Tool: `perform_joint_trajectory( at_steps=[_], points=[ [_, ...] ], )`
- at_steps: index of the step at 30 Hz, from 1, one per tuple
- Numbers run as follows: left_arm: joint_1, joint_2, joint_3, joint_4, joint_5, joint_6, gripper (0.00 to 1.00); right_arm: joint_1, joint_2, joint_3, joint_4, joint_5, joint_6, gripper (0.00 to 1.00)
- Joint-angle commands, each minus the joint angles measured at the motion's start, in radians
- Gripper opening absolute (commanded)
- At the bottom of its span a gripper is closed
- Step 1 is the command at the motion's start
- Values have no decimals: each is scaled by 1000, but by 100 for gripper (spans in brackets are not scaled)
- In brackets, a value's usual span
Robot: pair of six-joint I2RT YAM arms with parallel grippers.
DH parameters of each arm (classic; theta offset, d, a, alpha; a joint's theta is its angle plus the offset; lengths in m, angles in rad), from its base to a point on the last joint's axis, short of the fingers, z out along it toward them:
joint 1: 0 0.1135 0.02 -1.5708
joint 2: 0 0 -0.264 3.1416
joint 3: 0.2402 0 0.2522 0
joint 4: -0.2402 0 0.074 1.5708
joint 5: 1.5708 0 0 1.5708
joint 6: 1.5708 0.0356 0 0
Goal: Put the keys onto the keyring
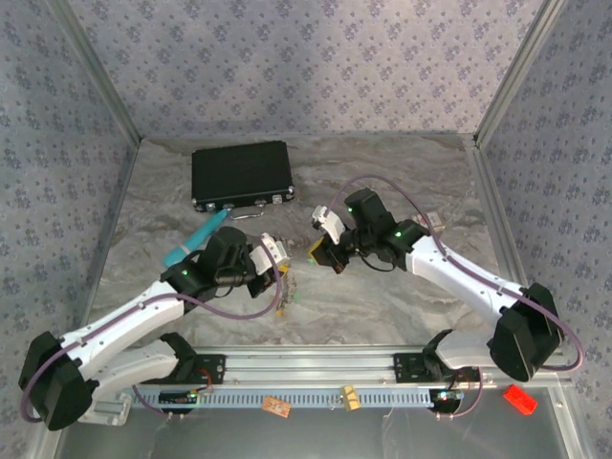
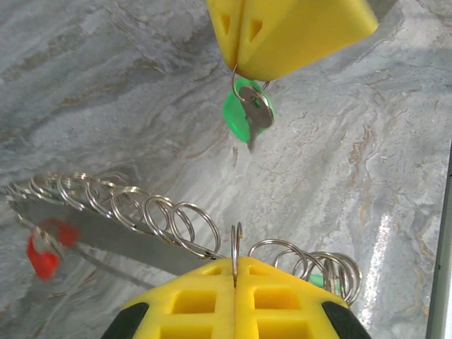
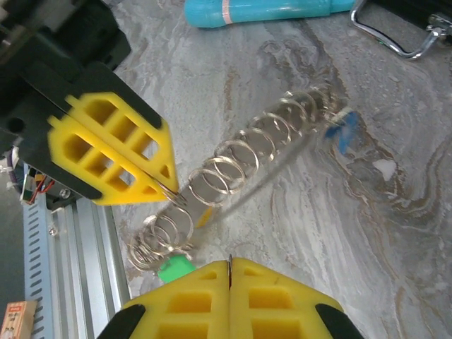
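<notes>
The keyring point(image 2: 162, 219) is a chain of linked silvery rings hanging above the marble table. My left gripper point(image 2: 235, 265) is shut on one ring near the chain's short end. A red key point(image 2: 44, 258) dangles blurred from the long end, and a blue key point(image 3: 344, 131) shows there too. My right gripper point(image 3: 229, 265) is shut on a small ring carrying a green key point(image 2: 247, 113), which hangs just above the chain. In the top view the left gripper point(image 1: 271, 277) and right gripper point(image 1: 320, 251) are near each other at the table's middle, with the keyring point(image 1: 284, 295) below them.
A long teal tube point(image 3: 268, 10) lies behind the grippers. A black case point(image 1: 241, 175) with a metal handle point(image 3: 395, 35) stands at the back. Another green head point(image 3: 175, 268) sits by the chain's short end. The aluminium rail point(image 1: 316, 368) runs along the near edge.
</notes>
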Motion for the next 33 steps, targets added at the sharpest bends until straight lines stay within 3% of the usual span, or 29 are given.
perform_joint_trajectory(
  at_steps=[1,8,33],
  points=[
    [-12,25,1,73,43,-86,0,16,37,25,-22,-41,-19,0],
    [-26,52,-52,157,21,-162,0,45,65,-14,34,-67,51,0],
    [-36,36,-62,158,3,-163,0,68,139,-19,130,-118,131,0]
  ],
)
